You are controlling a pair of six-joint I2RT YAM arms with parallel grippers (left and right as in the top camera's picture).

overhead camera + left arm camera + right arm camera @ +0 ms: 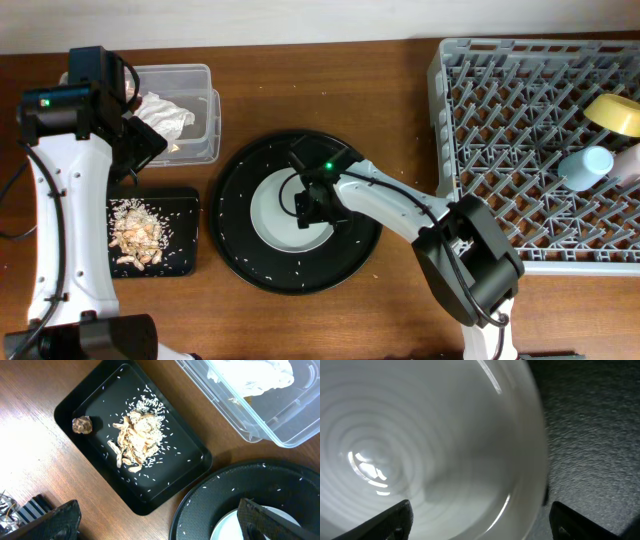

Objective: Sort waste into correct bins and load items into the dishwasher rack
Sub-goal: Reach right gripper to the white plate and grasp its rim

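Note:
The round grey plate lies on the big round black tray. My right gripper is open low over the plate's right part; in the right wrist view its fingers straddle the plate's rim. My left gripper is open and empty above the table between the clear tub and the flat black tray. White wrapper lies in the tub. Beige food scraps lie in the flat tray. The yellow bowl, light blue cup and white cup sit in the rack. The chopsticks are out of view.
The left wrist view shows its gripper, the flat tray with scraps and a small brown lump, the tub and the round tray. Rice grains are scattered on both trays. The round tray shows dark beside the plate.

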